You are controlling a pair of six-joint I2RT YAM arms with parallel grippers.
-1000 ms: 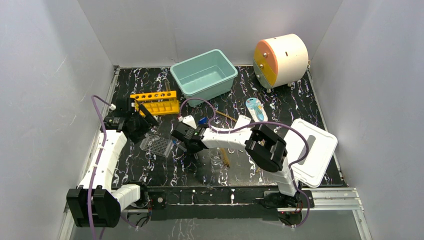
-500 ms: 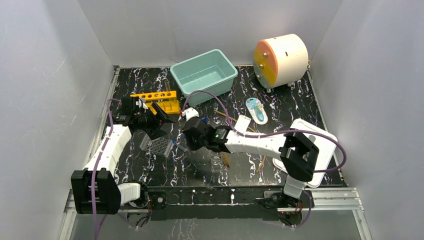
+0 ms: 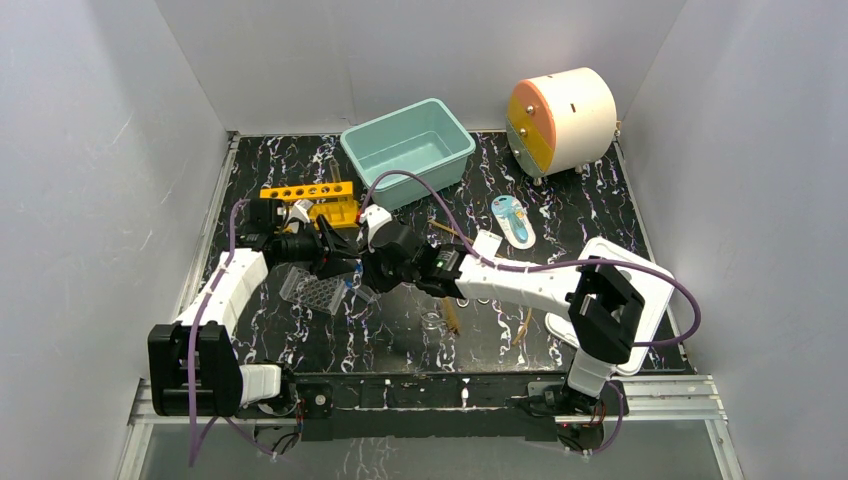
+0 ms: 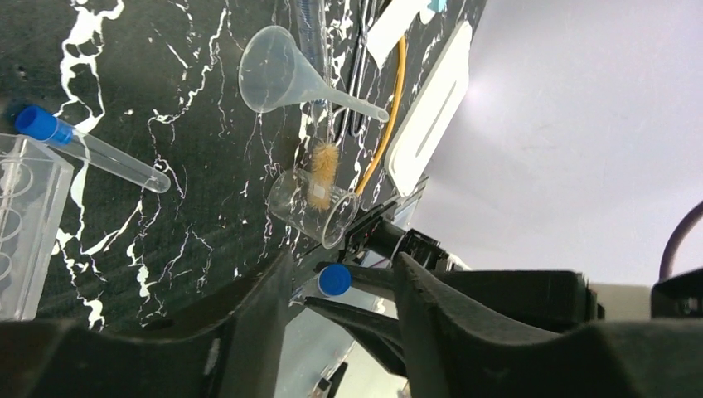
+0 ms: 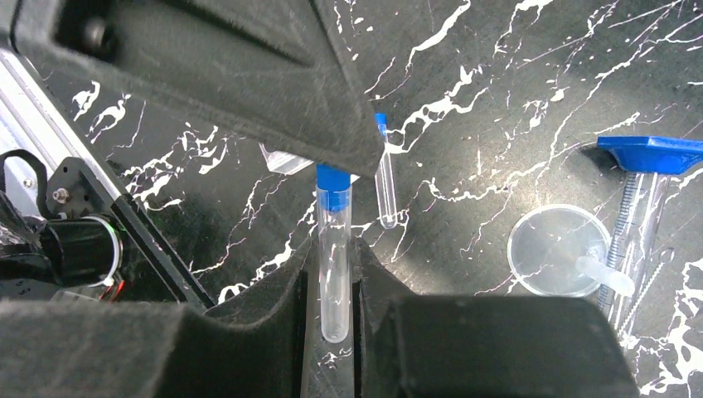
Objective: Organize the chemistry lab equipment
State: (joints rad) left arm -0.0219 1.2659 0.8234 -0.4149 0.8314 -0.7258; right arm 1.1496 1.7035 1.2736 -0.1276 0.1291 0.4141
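Above the black marbled table (image 3: 400, 335), my right hand (image 5: 332, 286) grips a clear blue-capped tube (image 5: 334, 224) near its rounded end. My left hand (image 4: 341, 274), jaws apart, brackets its cap, near the yellow holed tube rack (image 3: 310, 203).

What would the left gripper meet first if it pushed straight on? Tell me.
The tube held by the right gripper: its blue cap sits between the open fingers of the left gripper; depth unclear.

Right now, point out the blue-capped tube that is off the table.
The tube pinched in the right gripper; the loose tube lies on the mat beside the clear rack.
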